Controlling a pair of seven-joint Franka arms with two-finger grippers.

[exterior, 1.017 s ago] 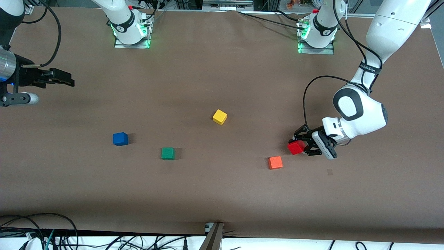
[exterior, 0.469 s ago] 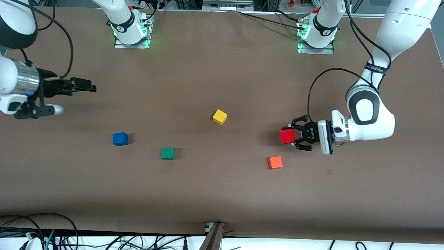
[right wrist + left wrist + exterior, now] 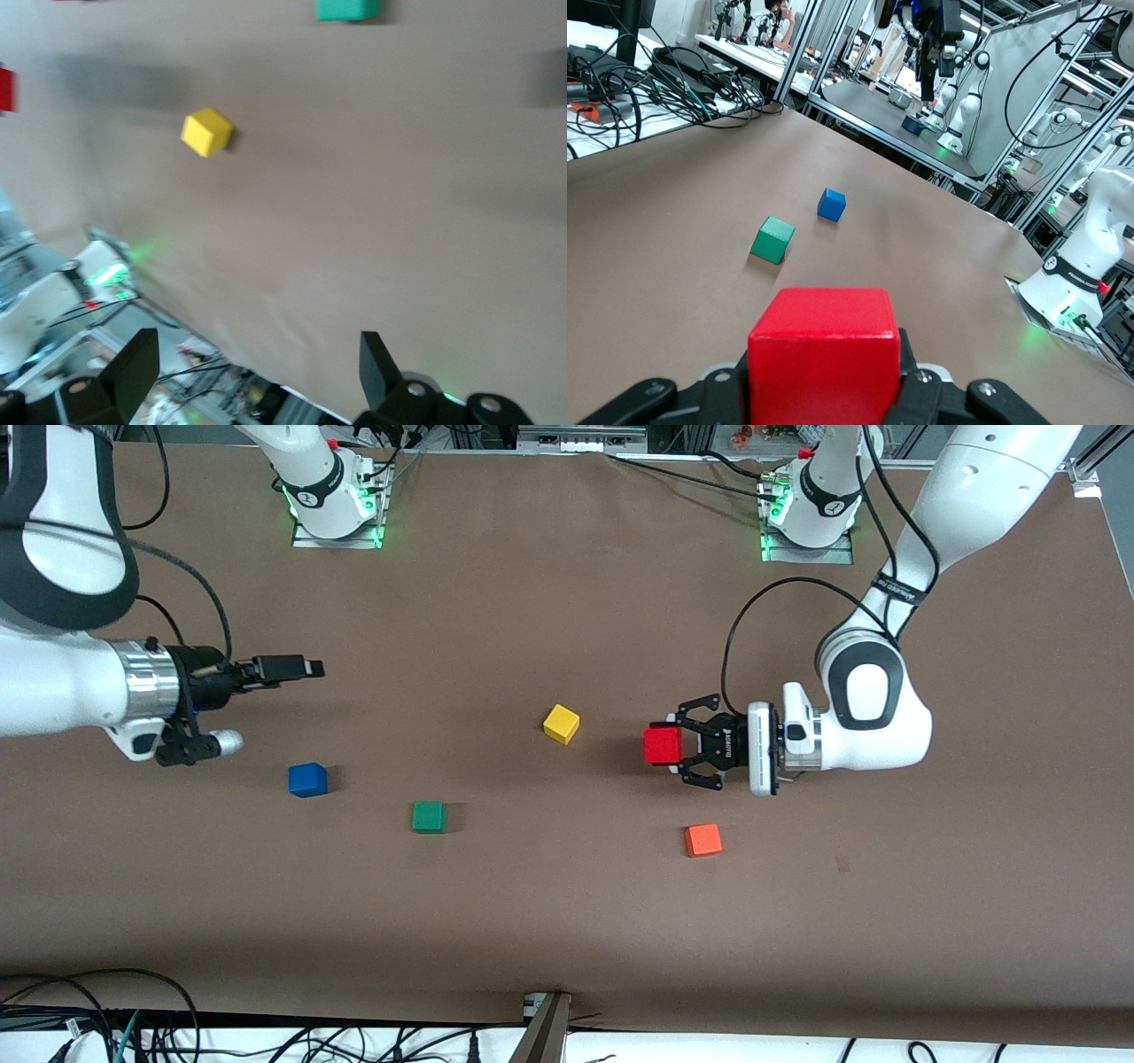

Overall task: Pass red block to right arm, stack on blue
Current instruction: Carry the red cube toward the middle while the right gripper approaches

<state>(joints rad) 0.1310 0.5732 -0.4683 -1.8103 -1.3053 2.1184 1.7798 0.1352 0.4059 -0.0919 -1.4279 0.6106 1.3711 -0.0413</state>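
Red block (image 3: 662, 745) carried sideways, left gripper (image 3: 680, 747) level

Even overhead light, soft shadows beside cubes; motion blur in right wrist view.

Near the centre of the front frame, a yellow cube (image 3: 561, 724), sitting flat and turned corner-on. Lower down, toward the right arm's end, a green cube (image 3: 429, 817). Lower again, toward the left arm's end, an orange cube (image 3: 702, 840), well apart from both. All three resting on a brown table (image 3: 567, 921). Well to the side of the orange cube, a small dark mark (image 3: 842, 864). Along the bottom edge, tangled black cables (image 3: 89, 1019) and a metal bracket (image 3: 542, 1027).
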